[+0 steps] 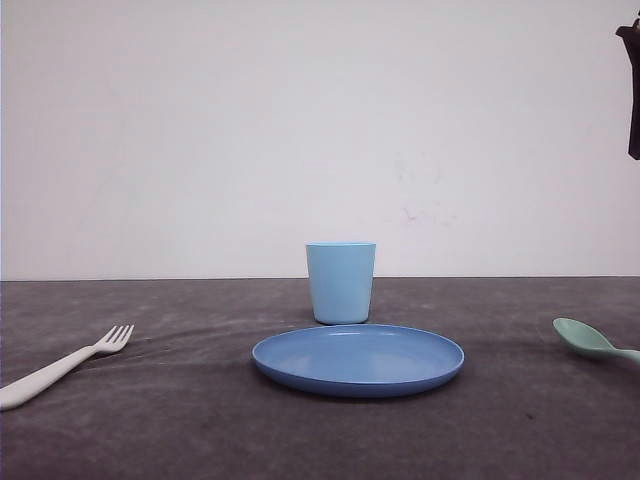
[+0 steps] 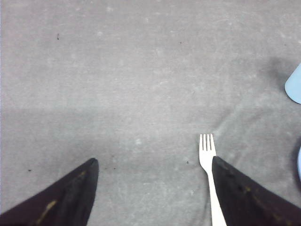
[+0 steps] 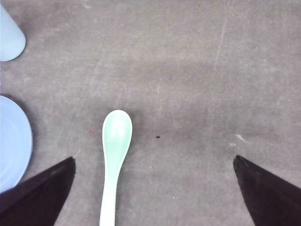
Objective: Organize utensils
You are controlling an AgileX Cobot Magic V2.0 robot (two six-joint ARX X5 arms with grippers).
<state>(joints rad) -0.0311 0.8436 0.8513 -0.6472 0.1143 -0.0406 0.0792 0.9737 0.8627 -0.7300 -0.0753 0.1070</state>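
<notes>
Left gripper point(image 2: 153, 162) jaws spread wide, dark fingertips point(image 2: 75, 186) pointing down at table. Right gripper point(image 3: 153, 160) likewise wide apart, hovering, nothing held between fingers point(image 3: 263, 183).

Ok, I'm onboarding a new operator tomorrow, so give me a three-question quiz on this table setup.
1. True or false: the fork lies on the plate.
2. Which utensil lies on the robot's right side of the table? A) fork B) spoon C) knife
3. Fill in: the cup stands just ___ the plate, seen from the front.

Key: 1 false, it lies on the table; 2 B; 3 behind. Left gripper and right gripper are both open and hold nothing.
</notes>
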